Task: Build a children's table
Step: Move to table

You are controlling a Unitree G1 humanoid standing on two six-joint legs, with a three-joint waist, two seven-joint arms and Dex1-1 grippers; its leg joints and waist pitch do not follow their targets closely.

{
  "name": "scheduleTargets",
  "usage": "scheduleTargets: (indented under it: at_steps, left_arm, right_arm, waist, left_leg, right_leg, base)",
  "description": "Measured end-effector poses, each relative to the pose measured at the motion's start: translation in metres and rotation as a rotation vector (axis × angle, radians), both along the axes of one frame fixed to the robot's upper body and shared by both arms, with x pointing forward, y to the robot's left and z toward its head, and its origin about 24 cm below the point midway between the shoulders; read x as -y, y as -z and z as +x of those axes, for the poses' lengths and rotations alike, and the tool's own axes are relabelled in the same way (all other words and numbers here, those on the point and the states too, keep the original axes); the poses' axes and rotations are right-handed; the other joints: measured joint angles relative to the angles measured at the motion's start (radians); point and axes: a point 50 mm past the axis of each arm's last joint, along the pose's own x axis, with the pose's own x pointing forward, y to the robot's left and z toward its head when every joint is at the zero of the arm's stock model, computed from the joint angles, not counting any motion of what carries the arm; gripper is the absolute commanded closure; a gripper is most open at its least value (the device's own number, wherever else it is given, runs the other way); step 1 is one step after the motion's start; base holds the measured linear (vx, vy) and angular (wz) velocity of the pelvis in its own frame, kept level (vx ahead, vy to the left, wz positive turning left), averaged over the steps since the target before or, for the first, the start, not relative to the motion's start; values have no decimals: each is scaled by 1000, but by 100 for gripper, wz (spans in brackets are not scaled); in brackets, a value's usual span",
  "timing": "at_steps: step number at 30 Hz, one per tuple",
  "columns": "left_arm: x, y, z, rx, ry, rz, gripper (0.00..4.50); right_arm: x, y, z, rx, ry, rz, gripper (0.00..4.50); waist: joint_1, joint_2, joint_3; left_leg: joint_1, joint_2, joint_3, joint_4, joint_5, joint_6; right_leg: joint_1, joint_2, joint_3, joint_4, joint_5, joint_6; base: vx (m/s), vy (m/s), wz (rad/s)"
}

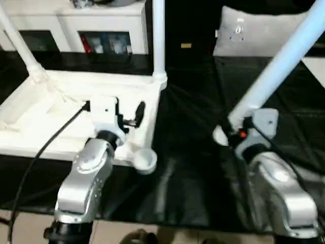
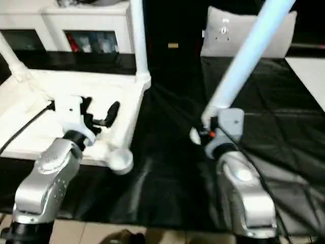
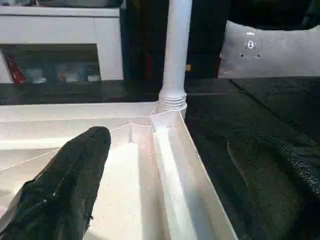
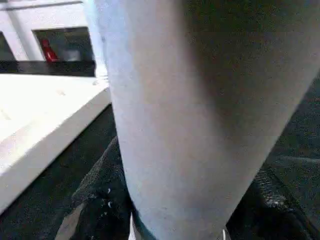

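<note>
Two legs are already standing in the far corner sockets of the upturned table (image 1: 76,109), which is lying on the black tabletop (image 1: 193,152). Your left gripper (image 1: 129,114) is hovering over the table's ribbed underside with its fingers spread wide and holding nothing; one seated leg (image 3: 177,55) is rising just beyond it, and an empty round socket (image 1: 144,161) is sitting just nearer you than the gripper. Your right gripper (image 1: 234,129) is clamping a loose leg (image 1: 277,71) near its thick end, well apart from the table, and the leg is slanting up and away from it.
</note>
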Motion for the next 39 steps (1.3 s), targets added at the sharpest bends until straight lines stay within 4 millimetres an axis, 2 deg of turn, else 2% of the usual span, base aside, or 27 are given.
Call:
scheduleTargets:
  at_steps: [1,2,3,4,5,6,7,8,9,10,11,12,13,14,15,16,17,18,19,20,21,23,26,27,31,35,39]
  left_arm:
    - [2,1,0,-4,7,-3,18]
    - [7,0,0,0,22,-9,18]
    - [7,3,-1,-11,24,-7,18]
    - [7,3,-1,-10,23,-5,18]
    - [8,1,0,-1,25,-6,18]
    - [10,-3,1,17,33,-6,18]
    - [11,-2,1,17,36,-8,18]
    - [7,-1,0,13,24,-2,18]
    - [3,2,0,4,10,9,18]
    - [1,3,0,-1,4,14,18]
    - [0,2,1,1,-3,14,18]
    - [-1,2,1,7,-6,17,18]
    - [-1,1,1,8,-7,17,18]
    - [0,3,1,1,-7,13,18]
    - [7,4,0,-6,16,0,18]
    - [10,5,-1,-9,28,0,18]
    - [10,7,-2,-16,27,1,18]
    - [10,6,-2,-11,26,2,18]
    - [11,5,-1,-3,24,2,18]
    - [9,7,-2,-8,13,3,18]
    - [5,11,-3,-24,-5,7,18]
    - [-3,18,-4,-50,-33,17,18]
    - [-7,17,-4,-39,-39,16,18]
    - [-6,17,-4,-38,-37,13,18]
    - [-1,17,-4,-39,-19,5,18]
    - [0,18,-4,-38,-15,4,18]
    - [3,18,-5,-38,2,4,18]
  right_arm:
    - [2,2,0,-6,7,-3,260]
    - [4,4,0,-14,15,-8,260]
    - [4,6,0,-21,15,-10,260]
    - [4,6,0,-20,13,-9,260]
    - [4,5,0,-17,11,-9,260]
    - [5,6,0,-19,13,-9,260]
    - [5,9,-1,-29,13,-9,260]
    - [2,8,0,-27,6,-3,260]
    - [-6,8,0,-22,-24,8,260]
    - [-9,8,0,-21,-41,7,260]
    - [-10,8,0,-19,-47,6,260]
    - [-10,6,0,-12,-46,2,260]
    - [-9,5,1,-4,-45,1,260]
    - [-7,5,1,-4,-41,-7,260]
    - [-1,9,-1,-24,-25,-13,260]
    - [1,10,0,-32,-20,-15,260]
    - [2,10,-1,-32,-21,-16,260]
    - [3,9,-1,-25,-22,-16,260]
    - [5,7,0,-18,-19,-17,260]
    - [6,7,0,-21,-19,-14,260]
    - [4,7,0,-19,-26,-11,260]
    - [-3,6,0,-16,-72,1,260]
    - [-3,6,0,-15,-90,6,260]
    - [-3,6,0,-16,-94,6,260]
    - [-3,6,0,-17,-95,5,260]
    - [-2,6,0,-20,-101,6,260]
    - [1,5,0,-20,-101,-2,260]
  waist:
    - [3,-6,3]
    - [8,3,-1]
    - [4,-6,5]
    - [1,-1,4]
    - [-9,5,5]
    - [-26,15,7]
    - [-36,20,7]
    - [-54,23,9]
    - [-67,30,12]
    - [-71,29,13]
    - [-72,30,13]
    - [-69,16,8]
    - [-64,-1,5]
    - [-60,-3,7]
    - [-47,-3,7]
    - [-38,4,6]
    - [-36,8,4]
    - [-36,17,1]
    - [-42,30,-3]
    - [-47,28,-2]
    - [-51,30,-1]
    - [-47,29,1]
    - [-39,16,8]
    - [-34,13,9]
    - [-25,0,8]
    - [-23,-1,8]
    - [-21,-1,7]
  left_leg:
    - [-2,-8,1,9,-3,1]
    - [-34,-24,-84,126,-36,-30]
    - [-43,-24,-166,234,-57,-92]
    - [-17,-4,-195,231,-75,-138]
    - [17,26,-203,184,-103,-166]
    - [44,50,-186,131,-131,-156]
    - [49,48,-174,116,-121,-137]
    - [50,44,-173,102,-110,-119]
    - [55,35,-172,83,-96,-98]
    - [62,29,-169,72,-88,-85]
    - [67,18,-158,56,-78,-72]
    - [70,-3,-140,40,-66,-59]
    - [70,-27,-121,30,-59,-50]
    - [65,-44,-111,28,-56,-47]
    - [45,-52,-119,79,-82,-62]
    - [22,-51,-166,165,-93,-79]
    - [20,-32,-198,193,-84,-95]
    - [42,25,-212,121,-83,-116]
    - [44,56,-198,90,-91,-168]
    - [41,54,-190,86,-85,-152]
    - [37,54,-192,80,-80,-145]
    - [33,51,-192,76,-75,-137]
    - [37,41,-179,70,-75,-136]
    - [38,41,-171,58,-75,-137]
    - [36,45,-144,29,-61,-139]
    - [32,54,-138,18,-48,-138]
    - [30,78,-125,5,-24,-142]
  right_leg:
    - [-2,-14,4,-5,4,3]
    - [-3,-19,11,-9,14,7]
    - [2,-39,3,-15,24,18]
    - [6,-62,-11,-22,32,26]
    - [10,-71,-15,-29,39,31]
    - [20,-85,-20,-46,47,34]
    - [28,-77,-16,-68,44,29]
    - [34,-65,-5,-77,19,-12]
    - [28,-54,-5,-48,-14,-57]
    - [24,-34,-8,-7,-20,-57]
    - [27,-16,-21,12,-19,-57]
    - [44,2,-36,6,-19,-55]
    - [53,12,-35,-5,-20,-54]
    - [56,12,-6,-8,-12,-24]
    - [48,-6,4,-14,-4,-13]
    - [45,-10,15,-16,3,-7]
    - [46,-14,21,-24,10,0]
    - [44,-17,15,-33,20,3]
    - [42,-21,7,-33,28,2]
    - [40,-9,20,-47,31,-10]
    - [43,4,32,-63,33,-41]
    - [52,4,32,-88,43,-60]
    - [58,-21,32,-108,57,-15]
    - [56,-29,33,-115,53,-2]
    - [50,-39,37,-123,77,27]
    - [37,-38,32,-113,84,34]
    - [30,-26,27,-114,86,28]
  base:
    - [-101,104,0]
    - [-106,132,-12]
    - [-84,181,-32]
    - [-84,181,-32]
    - [-76,230,-14]
    - [-103,230,10]
    - [-103,230,10]
    - [-119,284,13]
    - [-87,278,4]
    - [-87,278,4]
    - [-75,202,4]
    - [-86,167,-7]
    - [-86,167,-7]
    - [-92,160,2]
    - [-65,161,-6]
    - [-65,161,-6]
    - [-43,159,-24]
    - [-26,80,-11]
    - [-52,187,-1]
    - [-69,189,17]
    - [-100,283,21]
    - [-64,165,9]
    - [-30,57,7]
    - [0,0,0]
    - [-5,-14,2]
    - [6,-57,-1]
    - [33,-46,-1]
